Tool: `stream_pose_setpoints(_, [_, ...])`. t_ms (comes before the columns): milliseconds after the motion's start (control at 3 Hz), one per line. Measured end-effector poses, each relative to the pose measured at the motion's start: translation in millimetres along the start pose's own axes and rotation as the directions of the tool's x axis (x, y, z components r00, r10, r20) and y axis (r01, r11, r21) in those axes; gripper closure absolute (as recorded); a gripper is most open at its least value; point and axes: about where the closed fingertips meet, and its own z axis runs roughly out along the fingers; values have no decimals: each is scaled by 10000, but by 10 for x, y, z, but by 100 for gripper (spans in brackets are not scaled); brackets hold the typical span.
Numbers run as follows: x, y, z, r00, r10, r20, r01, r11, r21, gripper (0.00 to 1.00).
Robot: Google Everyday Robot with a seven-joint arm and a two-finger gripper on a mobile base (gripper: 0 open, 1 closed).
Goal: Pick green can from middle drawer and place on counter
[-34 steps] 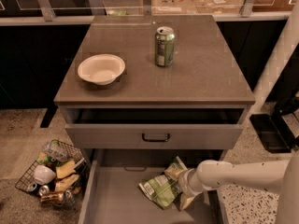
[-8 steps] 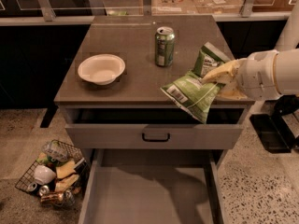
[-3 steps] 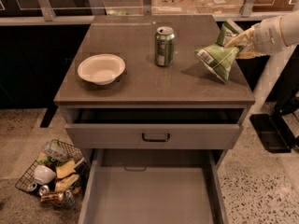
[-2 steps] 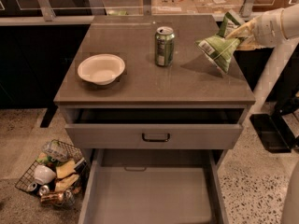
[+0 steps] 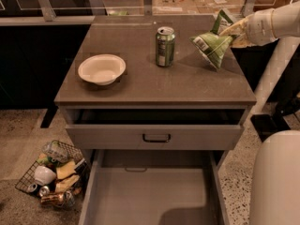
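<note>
My gripper point(image 5: 233, 31) pinches the crumpled green-and-white foil bag point(image 5: 212, 46) over the right side of the smooth grey-brown counter point(image 5: 140, 86). I cannot read its white label point(image 5: 200, 42). A speckled floor point(image 5: 18, 139) lies below.

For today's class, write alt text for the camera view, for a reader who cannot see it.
The robot's pincer holds a crumpled green snack bag over the right side of the counter, near an upright green soda can and a white bowl. Below, the middle drawer stands open.
</note>
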Motion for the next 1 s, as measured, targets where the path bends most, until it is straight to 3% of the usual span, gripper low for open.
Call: stream_pose_setpoints(1000, [2,-6,114,10000,8,80,-9,10000,39,35])
